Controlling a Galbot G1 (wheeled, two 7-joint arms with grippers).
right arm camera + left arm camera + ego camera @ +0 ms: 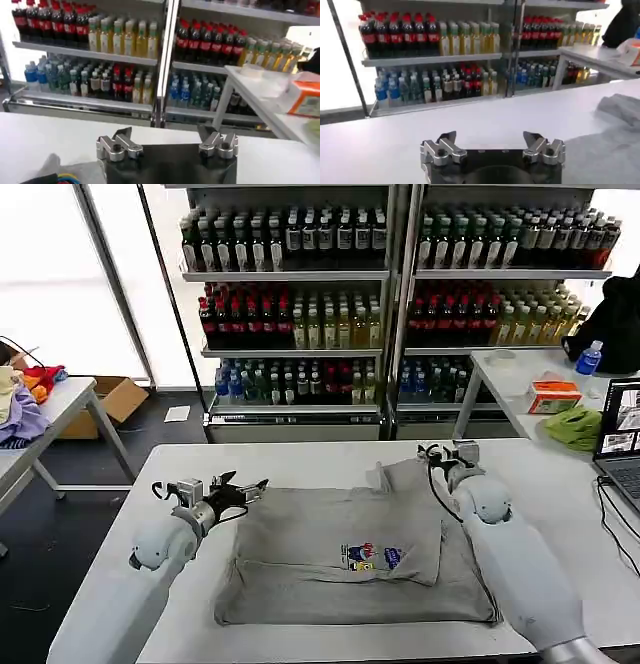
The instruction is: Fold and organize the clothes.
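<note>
Just beside the left gripper (243, 487), on its inner side: the far-left corner of the grey T-shirt (350, 559), spread half-folded on the white table (300, 456). Fingers spread apart, holding nothing, tips level with the shirt's upper-left corner and seemingly just clear of the cloth; contact hard to judge from the head view. In the left wrist view, same gripper (492, 145) with both jaws wide, bare tabletop (395, 145) ahead and a rumpled grey fold (620, 107) off to the far side.

At the shirt's far-right corner: the right gripper (448, 454), above a raised sleeve or fold (395, 476). Fingers largely masked by the wrist and black cable in the head view; from the right wrist view (167, 142), jaws apart, nothing between them. A scrap of grey cloth (52, 167) beside coloured wires low in that view, cut off by the frame.

Chest print (372, 557) face up, below and inward of the right gripper. Shirt's lower-right edge hidden under the right forearm (520, 574).

Open tabletop outward of the left gripper and beyond both grippers, up to the far table edge. Past that edge, bottle shelves (290, 304). Outward of the right gripper, a side table (520, 379) with a lime-green cloth (575, 427) and a laptop (622, 439) cut by the frame.
</note>
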